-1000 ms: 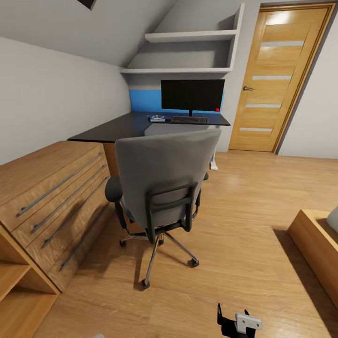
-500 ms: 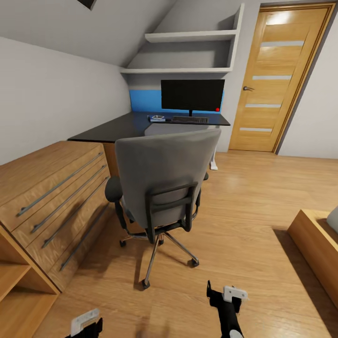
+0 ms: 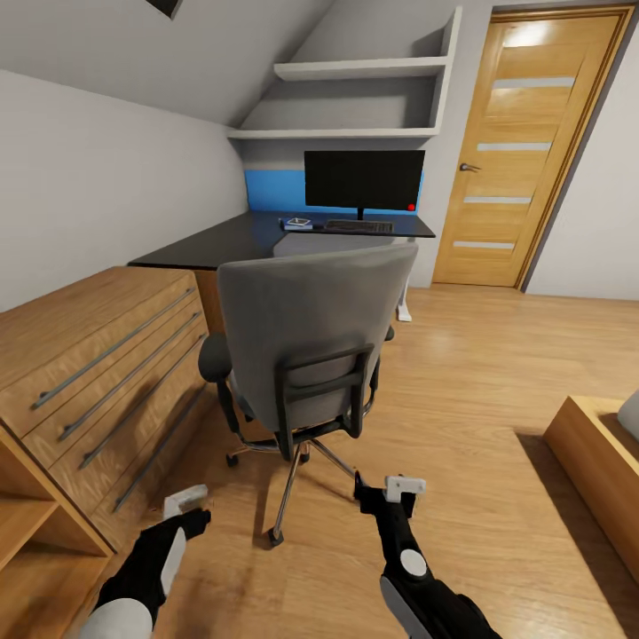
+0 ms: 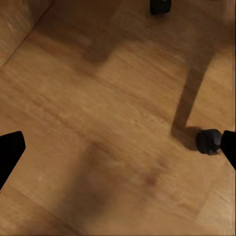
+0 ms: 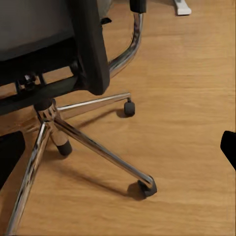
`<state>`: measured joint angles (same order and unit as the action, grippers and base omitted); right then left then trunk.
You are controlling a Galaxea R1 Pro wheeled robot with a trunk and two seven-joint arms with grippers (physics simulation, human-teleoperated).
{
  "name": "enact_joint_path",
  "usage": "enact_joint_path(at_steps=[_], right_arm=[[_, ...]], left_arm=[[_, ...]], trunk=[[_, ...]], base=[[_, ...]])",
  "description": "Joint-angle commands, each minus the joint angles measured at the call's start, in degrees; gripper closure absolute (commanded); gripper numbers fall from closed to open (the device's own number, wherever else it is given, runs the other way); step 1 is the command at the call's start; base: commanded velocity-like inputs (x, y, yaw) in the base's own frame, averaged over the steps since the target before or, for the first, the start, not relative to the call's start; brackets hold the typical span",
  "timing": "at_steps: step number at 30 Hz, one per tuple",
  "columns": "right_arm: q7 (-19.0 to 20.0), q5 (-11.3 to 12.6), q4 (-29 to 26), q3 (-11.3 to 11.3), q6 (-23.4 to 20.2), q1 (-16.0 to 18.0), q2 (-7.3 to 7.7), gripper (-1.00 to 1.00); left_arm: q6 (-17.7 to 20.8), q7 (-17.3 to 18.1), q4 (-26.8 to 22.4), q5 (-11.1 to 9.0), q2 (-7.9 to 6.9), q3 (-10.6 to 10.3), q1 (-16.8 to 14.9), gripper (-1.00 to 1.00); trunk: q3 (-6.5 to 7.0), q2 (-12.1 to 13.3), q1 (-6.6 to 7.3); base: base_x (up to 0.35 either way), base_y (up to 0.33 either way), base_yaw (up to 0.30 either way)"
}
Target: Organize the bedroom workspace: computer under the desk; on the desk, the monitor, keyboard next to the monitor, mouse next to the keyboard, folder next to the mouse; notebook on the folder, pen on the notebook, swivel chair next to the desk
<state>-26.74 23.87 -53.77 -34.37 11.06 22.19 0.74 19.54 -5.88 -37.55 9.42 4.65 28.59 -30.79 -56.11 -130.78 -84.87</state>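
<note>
Left claw [image 3: 186,502]: we hold it low over the floor, spread wide, empty.
Right claw [image 3: 383,490]: we raise it behind the swivel chair [image 3: 306,342], spread wide.
Swivel chair: grey back toward us.

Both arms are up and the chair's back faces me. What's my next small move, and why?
Probably reach both open grippers, left and right, toward the swivel chair. Its tall back hides the seat, and it stands between you and the desk, so turn or shift it first.

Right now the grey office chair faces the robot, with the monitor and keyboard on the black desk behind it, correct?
Not quite: in the head view the swivel chair shows its back to the robot and faces the desk. The monitor and keyboard do sit on the desk.
</note>
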Motion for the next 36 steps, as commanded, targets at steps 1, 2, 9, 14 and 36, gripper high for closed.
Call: enact_joint_path(at_steps=[1, 2, 9, 14, 36], right_arm=[[-0.3, 0.4, -1.3, -0.6, 0.0, 0.1, 0.15, -1.0], [-0.3, 0.4, -1.8, -0.8, -0.1, 0.1, 0.18, -1.0], [-0.3, 0.2, -3.6, -6.9, 0.5, -0.2, 0.84, -1.0], [-0.3, 0.3, -3.8, -7.6, 0.9, -0.3, 0.99, -1.0], [0.0, 0.0, -3.4, -7.8, 1.3, -0.4, 1.56, -1.0]], left_arm=[[1.7, -0.1, -0.1, 0.6, 0.02, 0.0, -1.9, -1.0], [2.3, -0.2, -0.1, 0.6, 0.0, -0.1, -2.9, -1.0], [4.7, -0.1, -1.4, 0.7, 0.3, -0.8, -9.1, -1.0], [4.2, 0.1, -1.7, 0.4, 0.38, -1.4, -9.6, -1.0], [2.9, 0.3, -0.7, 0.7, 0.53, -1.8, -9.7, -1.0]], trunk=[[-0.06, 0.0, 0.01], [-0.06, 0.0, 0.01], [-0.06, 0.0, 0.01], [-0.06, 0.0, 0.01], [-0.06, 0.0, 0.01]], base=[[0.0, 0.0, 0.0], [0.0, 0.0, 0.0], [0.0, 0.0, 0.0], [0.001, 0.0, 0.0], [0.103, -0.067, 0.0]])
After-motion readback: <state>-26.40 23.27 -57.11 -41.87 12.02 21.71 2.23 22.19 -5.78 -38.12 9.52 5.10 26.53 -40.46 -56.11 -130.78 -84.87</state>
